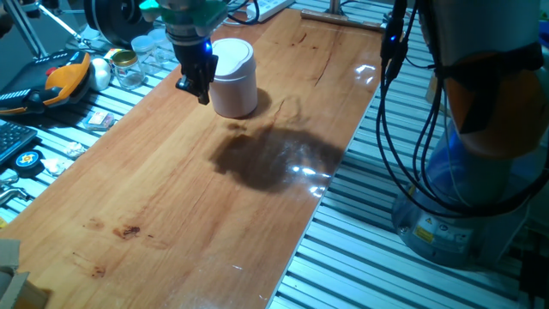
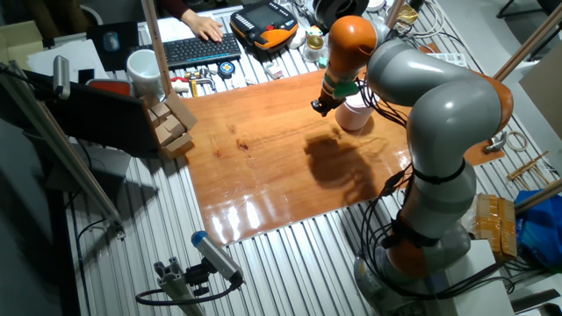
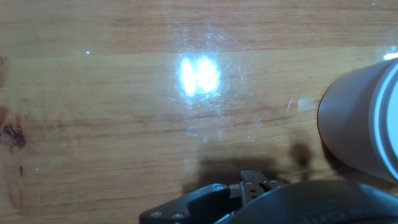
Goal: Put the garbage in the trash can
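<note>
The trash can (image 1: 233, 79) is a small white bin with a domed lid, standing at the far end of the wooden table (image 1: 171, 197). It also shows in the other fixed view as the trash can (image 2: 356, 114) and at the right edge of the hand view as the trash can (image 3: 364, 121). My gripper (image 1: 196, 90) points down just left of the bin, its black fingers level with the bin's side. In the other fixed view the gripper (image 2: 321, 106) is a dark tip beside the bin. The fingers merge into one dark shape, as they are shut. The garbage is hidden in every view.
Clear glass jars (image 1: 141, 58), an orange tool (image 1: 67, 75) and small clutter lie off the table's left side. The arm's base (image 1: 467, 172) and cables (image 1: 403, 129) stand to the right. Wooden blocks (image 2: 171, 127) and a keyboard (image 2: 202, 50) lie beyond the far edge in the other fixed view.
</note>
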Tool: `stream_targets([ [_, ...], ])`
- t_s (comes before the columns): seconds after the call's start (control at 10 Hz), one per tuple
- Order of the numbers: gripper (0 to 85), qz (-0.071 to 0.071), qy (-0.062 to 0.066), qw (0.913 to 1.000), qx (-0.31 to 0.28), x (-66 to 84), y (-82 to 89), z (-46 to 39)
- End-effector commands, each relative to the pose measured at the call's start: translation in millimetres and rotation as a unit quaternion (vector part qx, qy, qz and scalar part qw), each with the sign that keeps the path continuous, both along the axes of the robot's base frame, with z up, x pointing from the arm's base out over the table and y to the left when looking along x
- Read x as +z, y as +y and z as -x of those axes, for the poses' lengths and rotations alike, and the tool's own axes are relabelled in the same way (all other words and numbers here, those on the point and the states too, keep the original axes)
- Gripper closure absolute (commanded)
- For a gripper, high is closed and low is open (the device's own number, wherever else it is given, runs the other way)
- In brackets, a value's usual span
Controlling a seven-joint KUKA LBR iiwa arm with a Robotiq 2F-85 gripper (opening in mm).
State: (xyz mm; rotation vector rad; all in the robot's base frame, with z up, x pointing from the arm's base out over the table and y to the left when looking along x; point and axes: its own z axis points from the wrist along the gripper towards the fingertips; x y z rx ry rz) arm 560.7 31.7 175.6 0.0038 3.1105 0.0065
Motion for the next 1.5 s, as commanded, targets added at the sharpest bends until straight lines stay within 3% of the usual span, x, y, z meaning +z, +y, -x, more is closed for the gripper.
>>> stream_targets([
  [0.0,85.0,0.003,-0.002,1.0,0.002,-0.2,-0.7,-1.8],
  [1.4,85.0,0.004,0.0,1.0,-0.004,2.6,-2.4,1.5],
])
